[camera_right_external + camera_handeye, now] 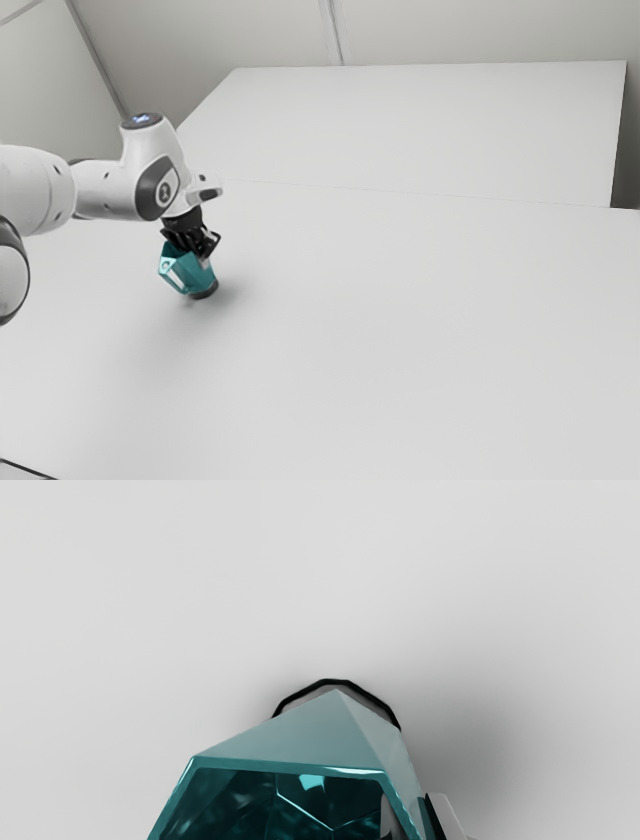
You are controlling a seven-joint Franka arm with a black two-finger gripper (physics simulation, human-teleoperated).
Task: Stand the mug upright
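Teal, faceted and dark at its base, the mug (pixel 188 268) is located on the exterior view's left, directly beneath the gripper (pixel 205 256). It is tilted: the base sits low at the white table (pixel 400 330), while the mouth end leans up toward the exterior view's left. Whether the base bears fully on the surface cannot be confirmed. The white arm (pixel 105 190) enters from the exterior view's left, with its hand above the mug.

The wrist view shows the mouth facing the camera, its angular rim (pixel 290 765) and glossy interior in plain sight, with part of the dark base ring (pixel 336 681) visible beyond the body. State of tool: clenched on the mug's side wall, one finger inside the mouth and the other against the outside. A soft shadow lies on the table beside the mug.
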